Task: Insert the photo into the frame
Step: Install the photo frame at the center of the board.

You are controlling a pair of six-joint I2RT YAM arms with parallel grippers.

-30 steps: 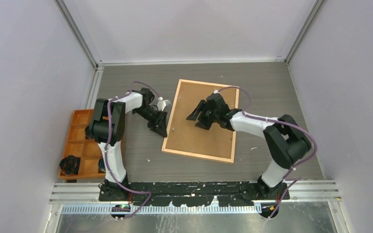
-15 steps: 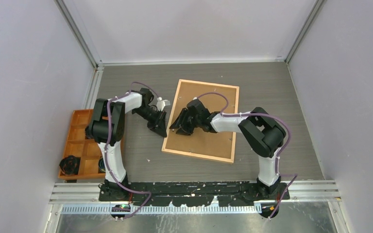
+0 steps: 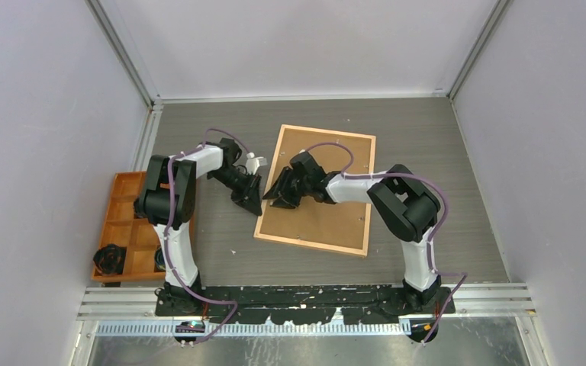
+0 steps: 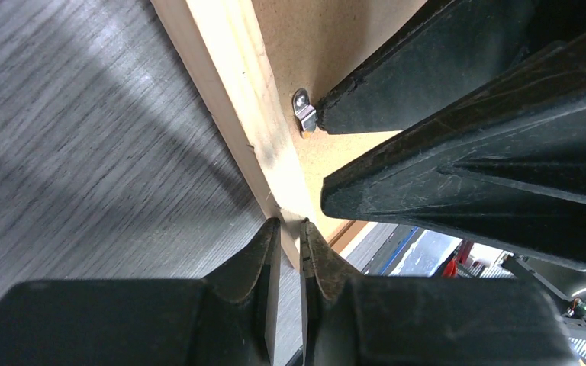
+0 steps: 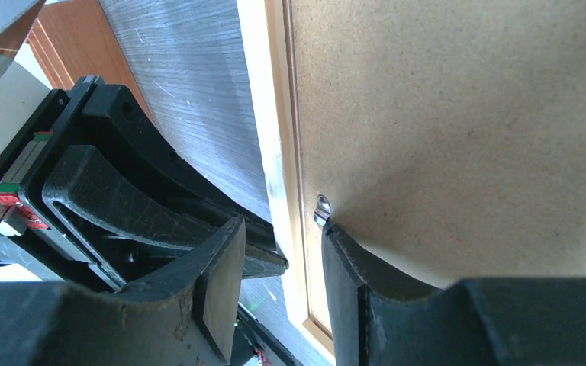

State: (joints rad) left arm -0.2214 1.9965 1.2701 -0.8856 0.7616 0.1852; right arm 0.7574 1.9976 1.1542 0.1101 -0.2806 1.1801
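Observation:
The frame (image 3: 310,245) of light wood lies face down mid-table, filled by the brown backing board (image 3: 328,217). The photo is hidden. My right gripper (image 3: 276,200) is open at the frame's left strip (image 5: 275,152). One finger is outside the strip and the other rests on the board by a small metal tab (image 5: 322,207), as the right wrist view (image 5: 282,227) shows. My left gripper (image 3: 257,207) is nearly shut. Its tips (image 4: 288,223) pinch the outer edge of the same strip (image 4: 236,99), close to the tab (image 4: 303,110) and the right gripper's fingers (image 4: 465,175).
An orange compartment tray (image 3: 126,200) sits at the table's left edge with a black object (image 3: 111,259) in its near corner. Grey walls enclose the table on three sides. The two grippers are a few centimetres apart.
My right gripper has moved left across the backing board, from its middle to the frame's left strip. The left arm and the frame have not moved.

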